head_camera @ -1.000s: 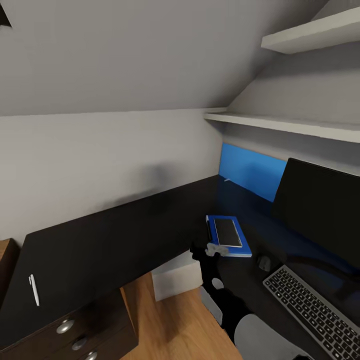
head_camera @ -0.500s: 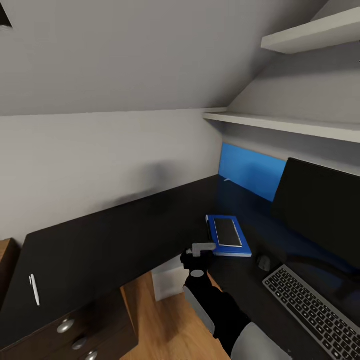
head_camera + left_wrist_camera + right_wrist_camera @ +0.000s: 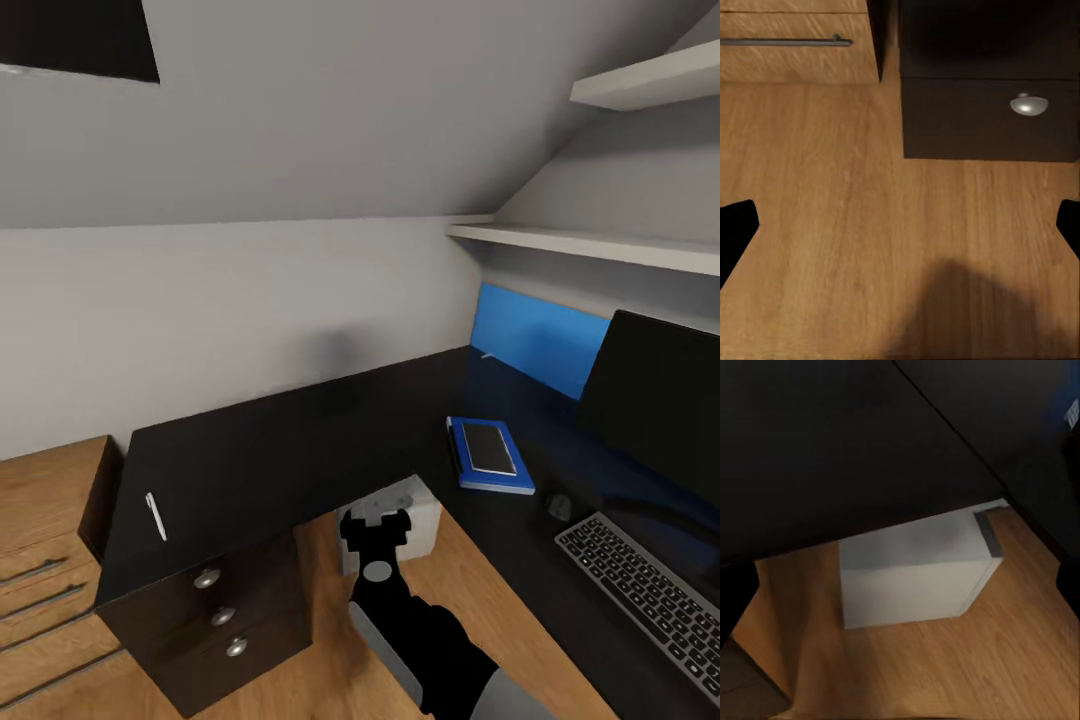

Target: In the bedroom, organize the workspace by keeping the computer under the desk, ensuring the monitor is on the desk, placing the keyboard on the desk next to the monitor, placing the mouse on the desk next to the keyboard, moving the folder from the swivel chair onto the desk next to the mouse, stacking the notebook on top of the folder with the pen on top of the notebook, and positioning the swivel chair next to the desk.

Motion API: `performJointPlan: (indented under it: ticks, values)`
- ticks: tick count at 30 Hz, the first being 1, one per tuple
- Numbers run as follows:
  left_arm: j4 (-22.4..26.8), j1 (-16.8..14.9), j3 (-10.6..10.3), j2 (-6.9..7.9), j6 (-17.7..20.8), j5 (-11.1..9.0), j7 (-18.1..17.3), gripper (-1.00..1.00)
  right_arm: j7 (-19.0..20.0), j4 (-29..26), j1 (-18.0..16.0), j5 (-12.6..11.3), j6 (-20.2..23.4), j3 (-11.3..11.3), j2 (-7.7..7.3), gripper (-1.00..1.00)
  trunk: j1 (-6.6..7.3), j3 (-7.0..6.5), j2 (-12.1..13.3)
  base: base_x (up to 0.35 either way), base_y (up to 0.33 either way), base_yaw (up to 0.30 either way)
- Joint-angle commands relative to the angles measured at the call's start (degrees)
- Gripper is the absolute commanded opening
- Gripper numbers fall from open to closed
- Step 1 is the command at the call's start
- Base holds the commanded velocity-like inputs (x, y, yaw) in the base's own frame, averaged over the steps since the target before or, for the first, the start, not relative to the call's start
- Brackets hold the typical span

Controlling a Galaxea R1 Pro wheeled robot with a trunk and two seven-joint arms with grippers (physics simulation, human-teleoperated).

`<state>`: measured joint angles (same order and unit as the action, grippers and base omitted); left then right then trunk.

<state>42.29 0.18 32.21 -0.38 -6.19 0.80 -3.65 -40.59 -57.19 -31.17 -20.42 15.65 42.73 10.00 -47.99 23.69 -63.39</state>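
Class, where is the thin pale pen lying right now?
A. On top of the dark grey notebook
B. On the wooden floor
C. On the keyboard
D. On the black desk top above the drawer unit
D: the thin pale pen lies alone on the matte black desk top above the drawers, far from the dark grey notebook on the bright blue folder.

Blue folder (image 3: 492, 470) — black desk (image 3: 270, 450).

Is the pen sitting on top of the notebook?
No, the pen lies alone at the far left end of the desk, away from the notebook on the blue folder.
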Motion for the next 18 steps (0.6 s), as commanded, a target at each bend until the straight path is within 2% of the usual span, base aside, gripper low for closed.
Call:
performJointPlan:
  ticks: [1,10,18]
  values:
    - [0.0,0.0,0.3,0.03,-0.1,0.1,-0.4,1.00,-0.4,0.0,-0.1,-0.2,0.3,0.5,0.00,1.00,0.03,0.05,0.0,-0.311,0.126,0.272]
    - [0.0,0.0,0.5,0.28,0.0,0.0,-0.3,1.00,-0.3,0.1,0.0,-0.2,-0.6,2.1,0.00,1.00,0.03,0.08,0.0,-0.297,0.128,0.276]
    - [0.0,0.0,0.7,0.35,0.0,-0.1,-0.1,1.00,-0.2,0.4,0.0,-0.2,-0.6,2.3,0.00,1.00,0.03,0.25,0.0,-0.144,0.111,0.277]
